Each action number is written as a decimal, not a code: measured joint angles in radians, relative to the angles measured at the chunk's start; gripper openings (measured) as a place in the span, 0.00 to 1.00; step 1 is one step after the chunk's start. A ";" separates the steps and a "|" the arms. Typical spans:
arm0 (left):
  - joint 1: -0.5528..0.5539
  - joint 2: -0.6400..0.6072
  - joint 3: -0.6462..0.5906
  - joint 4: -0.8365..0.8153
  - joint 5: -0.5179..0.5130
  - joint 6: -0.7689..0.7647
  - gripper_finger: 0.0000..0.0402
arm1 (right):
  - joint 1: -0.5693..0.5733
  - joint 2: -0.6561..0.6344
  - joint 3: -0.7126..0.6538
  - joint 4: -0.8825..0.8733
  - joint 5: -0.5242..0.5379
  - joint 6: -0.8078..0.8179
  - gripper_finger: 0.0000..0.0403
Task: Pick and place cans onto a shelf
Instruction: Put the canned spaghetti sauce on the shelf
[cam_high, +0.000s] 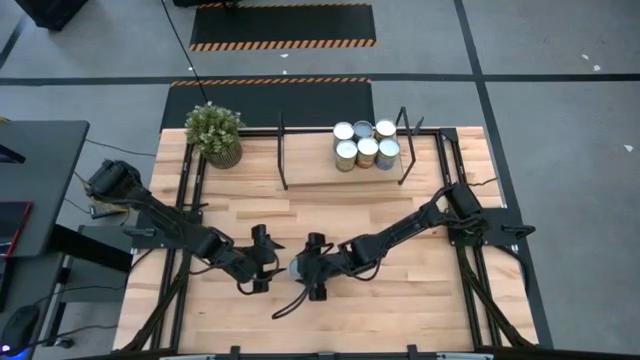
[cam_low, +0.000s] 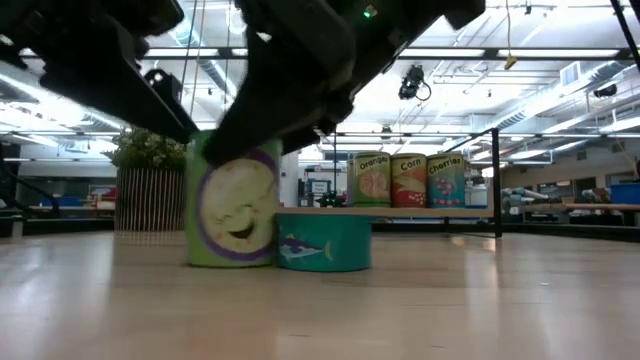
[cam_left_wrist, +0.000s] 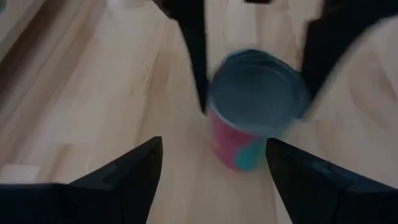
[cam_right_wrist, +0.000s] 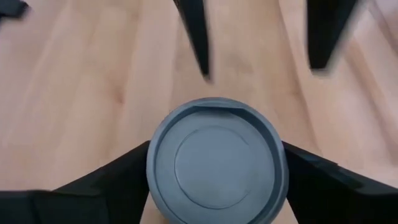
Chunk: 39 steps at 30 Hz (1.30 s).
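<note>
A tall can (cam_high: 299, 268) with a blue-grey top stands on the table's near middle. In the low view it has a green label (cam_low: 235, 205), with a short teal can (cam_low: 322, 242) beside it. My right gripper (cam_right_wrist: 216, 171) is closing on the tall can. My left gripper (cam_left_wrist: 214, 168) is open and empty, just left of that can and facing it (cam_left_wrist: 258, 102). Several more cans (cam_high: 365, 145) stand on the light-wood shelf (cam_high: 300, 165) at the far side. My right gripper has the tall can between its two fingers, which lie at opposite sides of its upper rim (cam_right_wrist: 152, 163). The fingers (cam_right_wrist: 311, 180) come from the table's right, slanting down. The can stands upright with its bottom (cam_low: 232, 262) on the table.
A potted green plant (cam_high: 213, 133) stands at the far left. The shelf's thin black posts (cam_high: 405, 150) rise around its board. Black frame rails (cam_high: 190, 190) run along both table sides. Bare planks lie between the grippers and the shelf.
</note>
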 joint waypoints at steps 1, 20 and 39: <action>0.000 -0.017 0.000 -0.015 0.000 0.008 0.72 | -0.003 -0.011 -0.001 -0.027 0.011 -0.001 0.79; -0.018 -0.151 -0.079 0.141 0.077 0.130 0.72 | -0.375 -0.246 0.000 -0.285 0.073 -0.239 0.77; -0.035 -0.151 -0.192 0.310 0.080 0.064 0.72 | -0.623 -0.238 0.000 -0.263 -0.082 -0.259 0.85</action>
